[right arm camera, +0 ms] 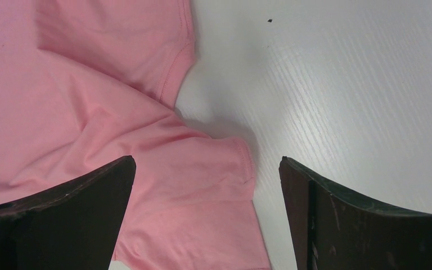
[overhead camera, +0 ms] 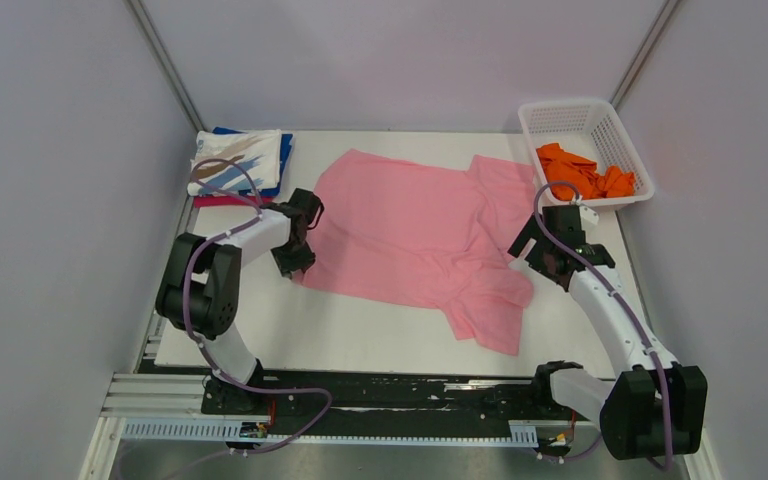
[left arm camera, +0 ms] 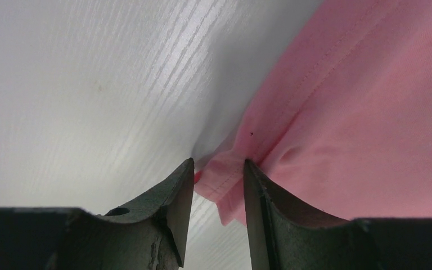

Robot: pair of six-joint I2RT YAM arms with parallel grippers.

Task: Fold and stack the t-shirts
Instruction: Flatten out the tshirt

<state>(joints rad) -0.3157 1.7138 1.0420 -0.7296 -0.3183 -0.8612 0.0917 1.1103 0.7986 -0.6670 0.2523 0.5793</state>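
Observation:
The light pink t-shirt [overhead camera: 410,225] lies spread out on the white table, with one sleeve pointing toward the near edge. My left gripper [overhead camera: 298,260] is at its near left hem corner. In the left wrist view the jaws [left arm camera: 219,163] stand a narrow gap apart, with the bunched hem corner of the shirt [left arm camera: 360,112] between them and table showing in the gap. My right gripper [overhead camera: 528,248] is wide open above the shirt's right side. In the right wrist view it [right arm camera: 208,163] straddles a sleeve edge of the shirt [right arm camera: 90,84]. An orange t-shirt [overhead camera: 585,172] lies crumpled in the basket.
A white lattice basket [overhead camera: 560,118] stands at the back right. A stack of folded shirts [overhead camera: 240,160], the white one with blue and tan streaks on top, sits at the back left. Bare table [overhead camera: 360,330] lies in front of the shirt.

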